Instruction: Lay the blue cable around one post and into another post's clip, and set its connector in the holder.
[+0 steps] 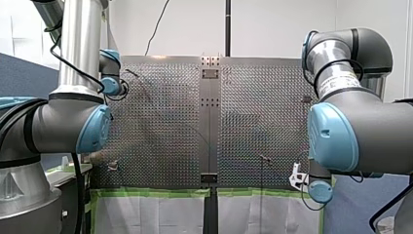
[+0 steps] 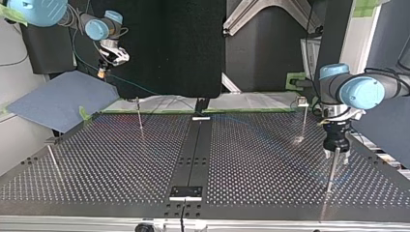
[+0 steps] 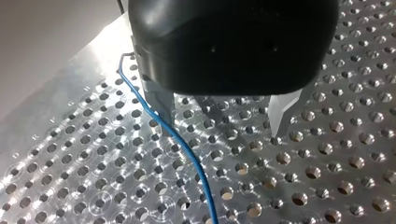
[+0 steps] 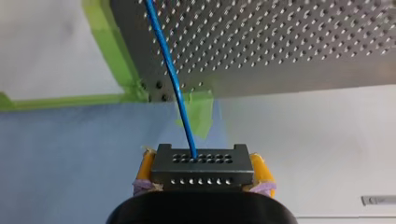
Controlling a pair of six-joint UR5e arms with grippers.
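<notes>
In the right wrist view my right gripper (image 4: pixel 201 164) is shut with its yellow pads (image 4: pixel 145 167) on a black connector (image 4: pixel 201 170). The blue cable (image 4: pixel 172 79) leaves the connector and runs to the table's taped edge. In the top view this gripper (image 2: pixel 101 72) hangs off the table's far left corner. My left gripper (image 3: pixel 222 128) is black with metal fingers (image 3: pixel 163 109). It stands open just above the perforated plate, and the blue cable (image 3: pixel 187 149) passes beside one finger. In the top view my left gripper (image 2: pixel 337 153) stands next to a thin post (image 2: pixel 331 170) at the right.
More thin posts stand on the table: (image 2: pixel 139 116), (image 2: pixel 53 162) and one with a clip on top (image 2: pixel 303 118). A black holder plate (image 2: pixel 186 192) sits on the centre strip at the near edge. Green tape (image 4: pixel 109 51) lines the table's edge, and a blue-grey sheet (image 2: pixel 58 99) lies beyond it.
</notes>
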